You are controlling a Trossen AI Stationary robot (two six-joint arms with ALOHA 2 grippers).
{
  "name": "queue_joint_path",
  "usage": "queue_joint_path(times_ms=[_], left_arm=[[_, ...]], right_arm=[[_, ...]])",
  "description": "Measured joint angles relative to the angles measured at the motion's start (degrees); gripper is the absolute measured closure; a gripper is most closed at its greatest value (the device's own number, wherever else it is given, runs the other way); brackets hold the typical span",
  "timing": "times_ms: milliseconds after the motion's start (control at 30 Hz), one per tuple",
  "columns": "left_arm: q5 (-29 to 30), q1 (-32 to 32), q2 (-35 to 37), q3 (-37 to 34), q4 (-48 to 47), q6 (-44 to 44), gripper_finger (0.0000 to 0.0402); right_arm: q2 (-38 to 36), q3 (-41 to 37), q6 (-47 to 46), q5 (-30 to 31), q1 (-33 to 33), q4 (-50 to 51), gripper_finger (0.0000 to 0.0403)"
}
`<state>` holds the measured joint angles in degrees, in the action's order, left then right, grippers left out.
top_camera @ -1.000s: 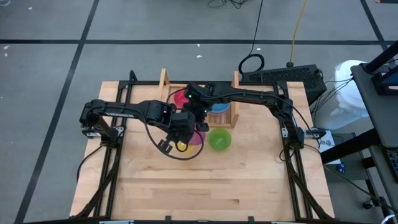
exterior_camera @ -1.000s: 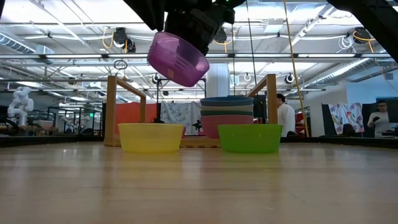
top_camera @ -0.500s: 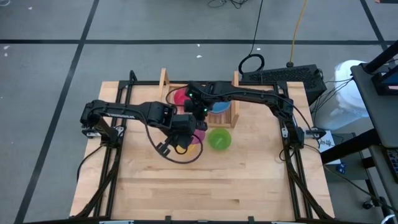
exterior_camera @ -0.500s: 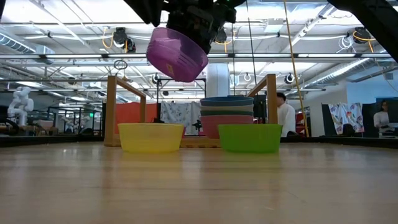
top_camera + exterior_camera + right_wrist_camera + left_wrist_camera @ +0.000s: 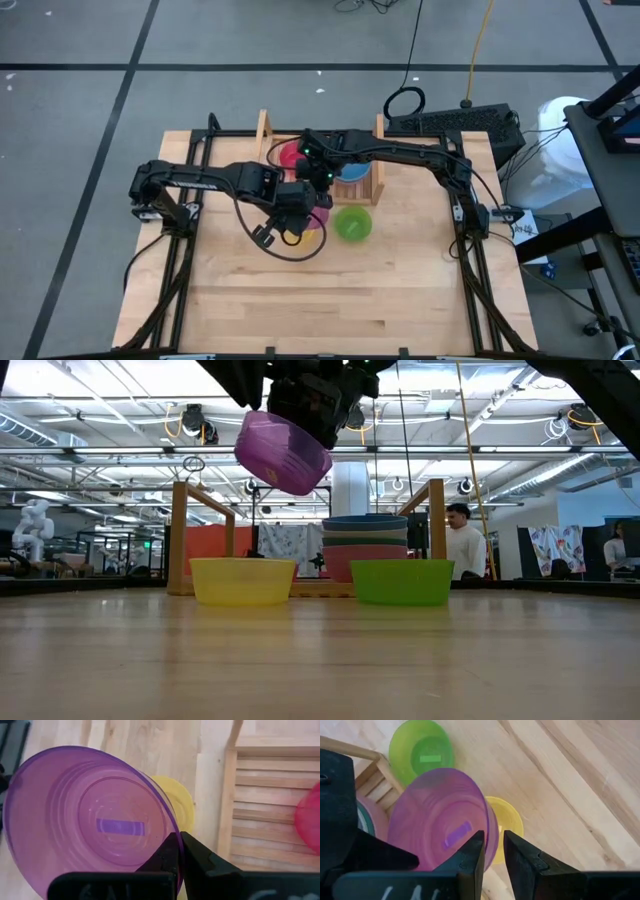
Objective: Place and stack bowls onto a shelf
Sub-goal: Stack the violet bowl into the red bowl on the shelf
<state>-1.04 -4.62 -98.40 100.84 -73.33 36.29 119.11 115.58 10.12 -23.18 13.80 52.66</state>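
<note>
A purple bowl [image 5: 283,452] hangs tilted in the air above the yellow bowl [image 5: 242,580], near the shelf's [image 5: 264,125] front. My right gripper [image 5: 179,836] is shut on its rim. My left gripper [image 5: 493,834] stands slightly open at the same rim, one finger over the bowl's inside and one outside. The yellow bowl and a light green bowl [image 5: 402,582] rest upright on the table in front of the shelf. On the shelf sit a red bowl [image 5: 290,155] and a stack with a blue bowl [image 5: 365,520] on top. My right gripper pinches the purple bowl's rim [image 5: 170,827] between its two fingers, one on the inner wall and one outside. It comes slanting down from the table's right. The bowl hangs tilted, clear of the table. My left gripper straddles the rim [image 5: 492,827]; whether it touches, I cannot tell.
The shelf's two upright boards [image 5: 178,535] [image 5: 436,520] bound the slatted base [image 5: 265,810]. The tabletop [image 5: 330,300] toward the near edge is bare wood. A person [image 5: 462,545] stands in the room beyond the table.
The purple bowl has turned slightly in the air, staying over the yellow bowl. Both grippers have kept their places, with my right wrist rolling a little.
</note>
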Motion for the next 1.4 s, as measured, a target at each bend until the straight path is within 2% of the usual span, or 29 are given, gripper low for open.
queue_joint_path(times_ms=[233, 567, 767, 1133, 1200, 1400], left_arm=[[-0.47, 0.8, -2.6, 0.02, -1.93, 0.81, 0.0323], [1.68, 0.79, -2.34, 0.0, -2.38, 7.11, 0.0323], [5.64, -0.13, -2.24, 0.04, -3.3, 11.5, 0.0323], [5.35, -1.06, -2.19, 0.07, -3.05, 14.3, 0.0323], [5.35, -1.21, -2.19, 0.07, -3.27, 14.18, 0.0323], [5.6, -1.3, -2.1, 0.07, -2.75, 10.56, 0.0323]], right_arm=[[0.0, -0.04, 3.6, 5.33, -0.12, 1.47, 0.0403], [-0.04, -0.16, 5.54, 4.9, -0.18, 2.65, 0.0403], [0.26, -1.76, 12.73, 4.89, -0.57, 2.94, 0.0403], [0.04, -1.66, 28.57, 4.86, -2.59, 1.94, 0.0403], [0.04, -1.66, 26.76, 4.86, -2.62, 1.24, 0.0403], [0.07, -1.66, 13.75, 4.92, -1.02, 0.71, 0.0403]])
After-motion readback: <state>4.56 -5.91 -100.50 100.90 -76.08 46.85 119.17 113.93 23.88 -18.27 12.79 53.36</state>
